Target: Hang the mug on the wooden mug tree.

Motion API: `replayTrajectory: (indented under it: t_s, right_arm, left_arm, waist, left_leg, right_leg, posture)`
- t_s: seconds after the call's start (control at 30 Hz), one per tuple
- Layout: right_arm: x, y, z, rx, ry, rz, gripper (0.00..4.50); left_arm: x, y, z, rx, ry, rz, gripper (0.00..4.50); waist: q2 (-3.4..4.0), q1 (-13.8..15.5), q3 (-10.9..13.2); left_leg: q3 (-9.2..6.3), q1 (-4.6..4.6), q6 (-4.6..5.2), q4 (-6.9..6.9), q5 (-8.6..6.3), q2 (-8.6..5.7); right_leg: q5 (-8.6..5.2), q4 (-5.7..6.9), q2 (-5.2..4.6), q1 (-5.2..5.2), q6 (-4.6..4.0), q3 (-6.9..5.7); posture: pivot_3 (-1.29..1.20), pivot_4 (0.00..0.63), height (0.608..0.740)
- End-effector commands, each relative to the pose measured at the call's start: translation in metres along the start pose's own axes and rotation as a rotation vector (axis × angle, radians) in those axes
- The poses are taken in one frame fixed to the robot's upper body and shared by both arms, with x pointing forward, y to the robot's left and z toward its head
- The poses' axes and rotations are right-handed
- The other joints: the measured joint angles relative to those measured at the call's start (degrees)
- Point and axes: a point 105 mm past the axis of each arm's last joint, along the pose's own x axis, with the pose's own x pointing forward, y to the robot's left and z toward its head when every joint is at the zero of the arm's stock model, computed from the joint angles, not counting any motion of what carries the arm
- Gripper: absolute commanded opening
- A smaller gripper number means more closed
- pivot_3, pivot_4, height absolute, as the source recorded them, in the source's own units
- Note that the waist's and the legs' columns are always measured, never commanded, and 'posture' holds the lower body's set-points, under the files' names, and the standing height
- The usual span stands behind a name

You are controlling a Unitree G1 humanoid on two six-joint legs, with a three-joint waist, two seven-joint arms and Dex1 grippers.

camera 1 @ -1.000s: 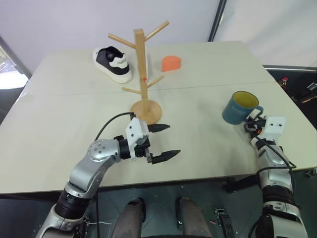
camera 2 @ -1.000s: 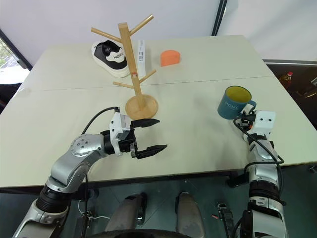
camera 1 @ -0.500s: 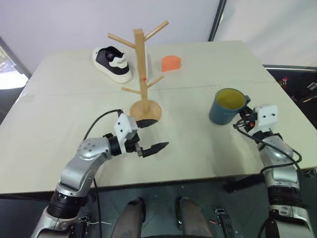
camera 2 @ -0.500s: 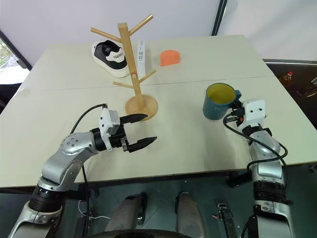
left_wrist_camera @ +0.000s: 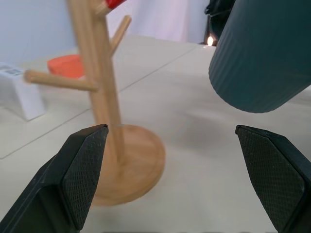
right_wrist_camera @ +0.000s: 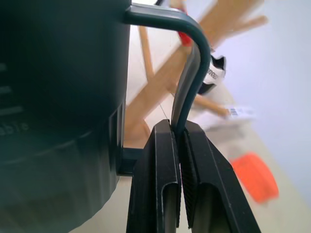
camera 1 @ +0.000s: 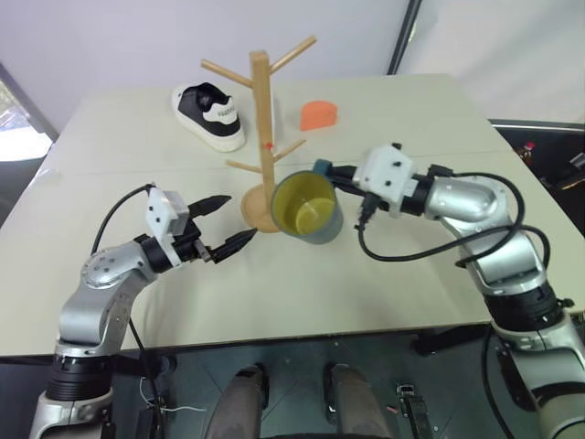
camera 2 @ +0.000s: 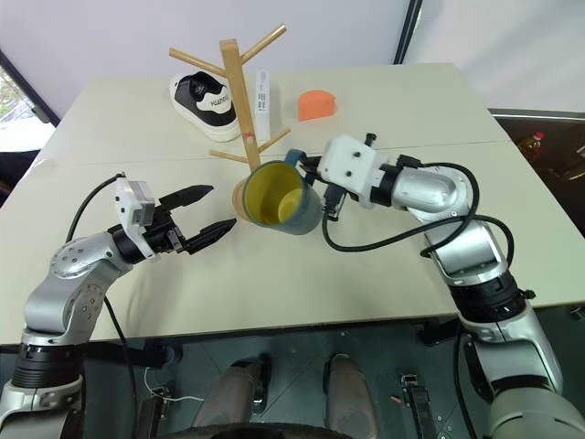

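head stereo pair looks down over the table; both wrist cameras sit close, facing the wooden mug tree and mug, as both eyes do.

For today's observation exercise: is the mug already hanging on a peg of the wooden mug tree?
No: the right gripper holds the mug by its handle, in front of the wooden mug tree.

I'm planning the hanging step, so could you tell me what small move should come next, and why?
Probably raise the mug toward the wooden mug tree and line its handle up with a peg: the right gripper pinches the handle, and the mug hangs tilted by the tree's base.
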Motion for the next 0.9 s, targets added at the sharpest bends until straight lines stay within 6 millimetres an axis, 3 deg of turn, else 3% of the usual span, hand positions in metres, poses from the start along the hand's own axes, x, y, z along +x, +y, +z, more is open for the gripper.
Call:
replayTrajectory:
  t_s: [0.03,0.6,0.9]
  right_arm:
    - [0.012,-0.014,0.021,-0.053,0.008,-0.042,0.04]
    - [0.036,-0.022,0.05,0.0,0.021,-0.072,0.04]
    - [0.048,-0.018,0.045,0.029,0.066,-0.073,0.04]
  left_arm:
    - [-0.009,0.008,0.012,0.047,-0.031,0.042,4.5]
    - [-0.01,0.013,0.015,0.042,-0.042,0.061,4.5]
    - [-0.009,0.014,0.017,0.042,-0.054,0.062,4.5]
  waist:
    - [-0.02,-0.1,0.0]
    - [-0.02,-0.3,0.0]
    - [-0.02,-0.4,0.0]
  left_leg:
    - [0.0,-0.12,0.0,0.01,0.01,-0.02]
    - [-0.03,-0.15,0.0,0.02,0.01,-0.01]
    - [-0.03,-0.14,0.01,0.02,0.01,-0.01]
  right_leg:
    - [0.05,0.03,0.0,-0.11,-0.06,0.0]
    - [0.09,0.18,0.1,-0.22,-0.04,-0.07]
    - [0.1,0.21,0.11,-0.22,-0.03,-0.07]
  posture:
    - [0.0,0.15,0.74]
    - [0.0,0.15,0.74]
    - [0.0,0.15,0.74]
